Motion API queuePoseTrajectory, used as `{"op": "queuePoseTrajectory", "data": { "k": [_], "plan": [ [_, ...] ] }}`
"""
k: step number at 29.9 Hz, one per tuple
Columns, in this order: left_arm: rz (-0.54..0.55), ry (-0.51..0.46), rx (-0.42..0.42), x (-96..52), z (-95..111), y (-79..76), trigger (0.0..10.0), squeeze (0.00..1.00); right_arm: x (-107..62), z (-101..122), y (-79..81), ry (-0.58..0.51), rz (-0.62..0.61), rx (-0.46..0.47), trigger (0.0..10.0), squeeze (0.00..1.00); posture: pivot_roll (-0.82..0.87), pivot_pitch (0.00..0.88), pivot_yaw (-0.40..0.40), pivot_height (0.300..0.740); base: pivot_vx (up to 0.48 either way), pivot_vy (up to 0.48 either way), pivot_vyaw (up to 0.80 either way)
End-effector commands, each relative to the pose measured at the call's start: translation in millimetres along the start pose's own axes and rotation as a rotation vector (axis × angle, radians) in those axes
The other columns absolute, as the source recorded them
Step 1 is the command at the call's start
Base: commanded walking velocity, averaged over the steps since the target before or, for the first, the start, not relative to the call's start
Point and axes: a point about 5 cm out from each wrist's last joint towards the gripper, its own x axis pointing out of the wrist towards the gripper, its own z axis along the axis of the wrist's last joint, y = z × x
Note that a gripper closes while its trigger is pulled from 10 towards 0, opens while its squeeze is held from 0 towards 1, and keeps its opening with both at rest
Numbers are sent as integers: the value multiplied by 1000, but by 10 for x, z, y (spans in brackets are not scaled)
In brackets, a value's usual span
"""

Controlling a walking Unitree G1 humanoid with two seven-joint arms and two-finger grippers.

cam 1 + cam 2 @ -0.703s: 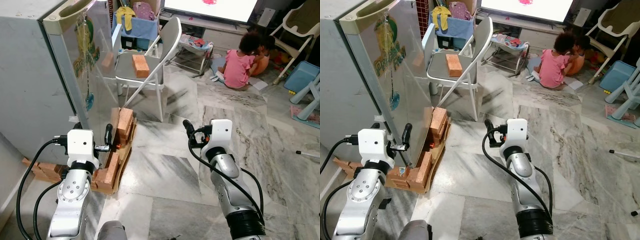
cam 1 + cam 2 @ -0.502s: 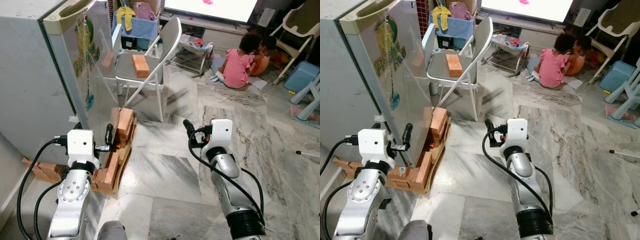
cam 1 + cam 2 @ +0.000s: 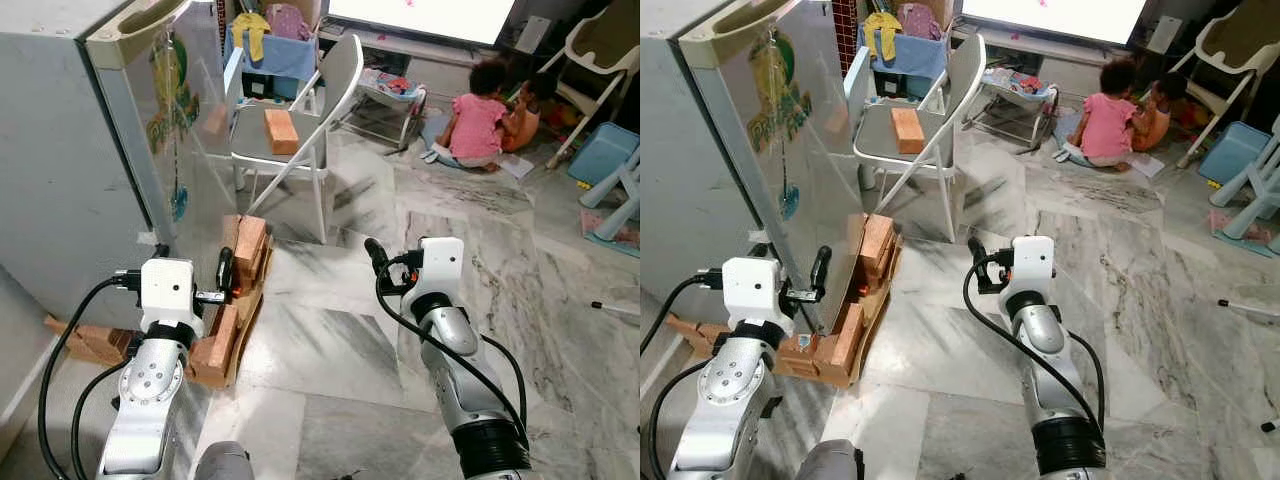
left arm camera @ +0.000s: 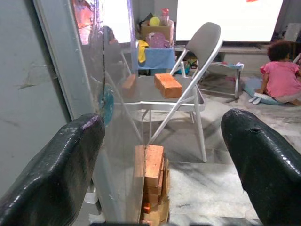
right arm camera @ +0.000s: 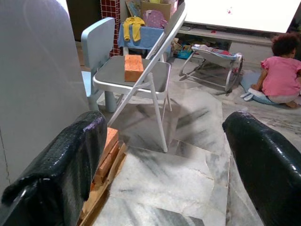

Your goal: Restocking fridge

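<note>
The fridge (image 3: 70, 150) stands at ten o'clock, door shut. The left gripper (image 4: 160, 155), fingers spread and empty, faces the door's edge; the right gripper (image 5: 164, 165), also spread, hangs at centre. A brick (image 3: 281, 131) rests on a chair (image 3: 300, 120) at twelve.

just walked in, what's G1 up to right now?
It stands facing the closed fridge, holding nothing. The left gripper is raised, fingers open, near the door's lower edge by the stacked bricks. The right gripper hangs open over bare floor. A brick sits on the folding chair; two children sit by the TV.
</note>
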Motion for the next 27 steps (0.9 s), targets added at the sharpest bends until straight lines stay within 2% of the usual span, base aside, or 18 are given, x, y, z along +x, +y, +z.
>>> {"op": "queuePoseTrajectory", "data": {
  "k": [1, 9, 13, 23, 27],
  "plan": [
    [-15, -12, -1, 5, 23, -28, 10000, 0, 14, 14, -42, 4, -9, 0, 10000, 0, 198, 0, -116, 740, 0, 0, 0],
    [-18, -15, -1, 15, 27, -34, 10000, 0, 15, 14, -39, 7, -11, 4, 10000, 0, 196, 0, -114, 740, 0, 0, 0],
    [-38, -16, -19, 12, 29, -54, 10000, 0, 7, 4, -41, 10, -16, -5, 10000, 0, 196, 0, -112, 740, 0, 0, -536],
    [-33, -15, -8, -1, 29, -49, 10000, 0, 3, -1, -33, 9, -13, -9, 10000, 0, 196, 0, -112, 740, 0, 0, 0],
    [-64, -25, -17, 0, 39, -74, 10000, 0, 0, -17, -37, 22, -18, -7, 10000, 0, 195, 0, -111, 740, 158, 0, 0]
  ]
}}
